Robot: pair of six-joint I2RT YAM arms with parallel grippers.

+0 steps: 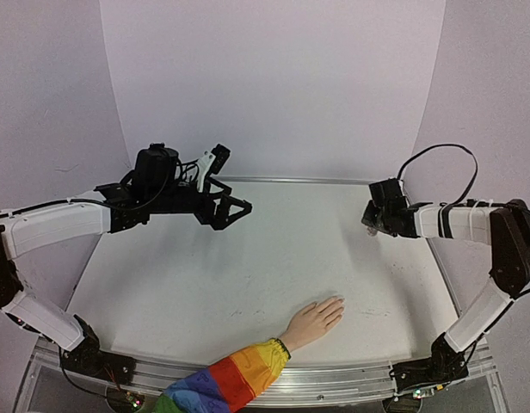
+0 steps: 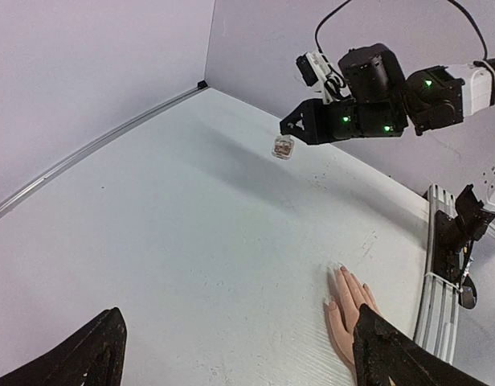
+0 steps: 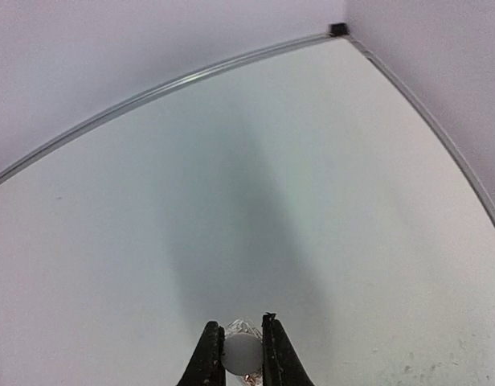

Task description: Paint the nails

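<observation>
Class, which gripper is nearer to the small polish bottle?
Right. The right gripper is clamped on the polish bottle; the left gripper hovers open, far across the table.

**A robot test bench inside a lab booth**

From where I sit, this reads as a lab set-up, not a home or a shop. The white table (image 1: 248,275) is scuffed. Plain pale walls (image 1: 274,86) wrap round its far side and both flanks like a photo booth, hiding any room beyond. A metal strip (image 1: 291,180) runs along the table's far edge where it meets those walls. Along the table's near edge lies an aluminium rail (image 1: 334,380), and two robot arms are mounted there, the left arm (image 1: 54,225) and the right arm (image 1: 471,219). A loose black cable (image 1: 437,153) loops above the table's right side.
</observation>
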